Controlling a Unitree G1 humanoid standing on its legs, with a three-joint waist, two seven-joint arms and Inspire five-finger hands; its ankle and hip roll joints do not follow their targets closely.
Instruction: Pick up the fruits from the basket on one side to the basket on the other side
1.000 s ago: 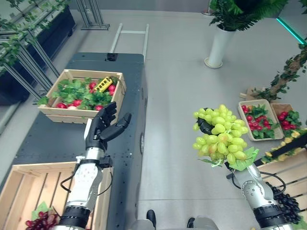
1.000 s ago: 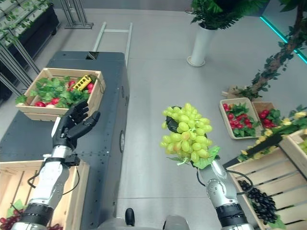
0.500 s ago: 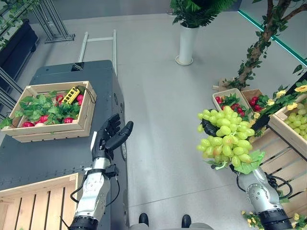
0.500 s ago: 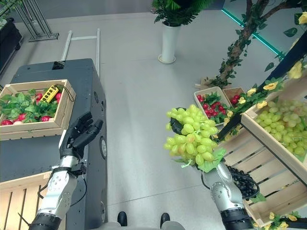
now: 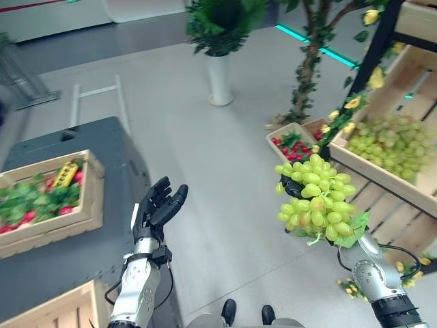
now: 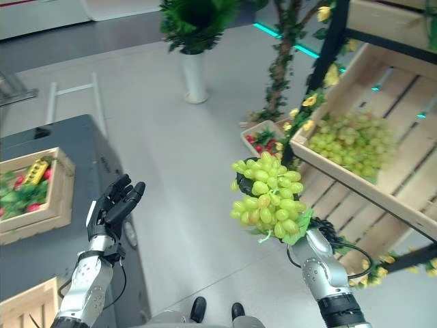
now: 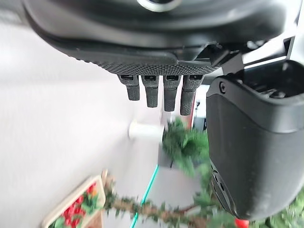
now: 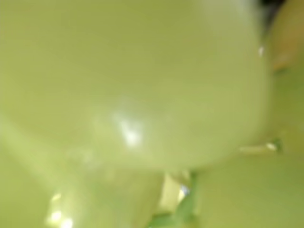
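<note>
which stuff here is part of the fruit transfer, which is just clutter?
Part of the job:
- green grape bunch, held up in the right hand
- tilted wooden crate on the robot's right, holding green grapes
- left hand, fingers straight, carrying nothing

Just lying about:
- white vase with plant
- crate of red fruit and leaves
- small tray of red fruit

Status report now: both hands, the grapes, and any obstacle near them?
Right hand shut on green grape bunch, held up over floor. Left hand open, holding nothing. Crate with green grapes ahead on the right; nothing in between.
</note>
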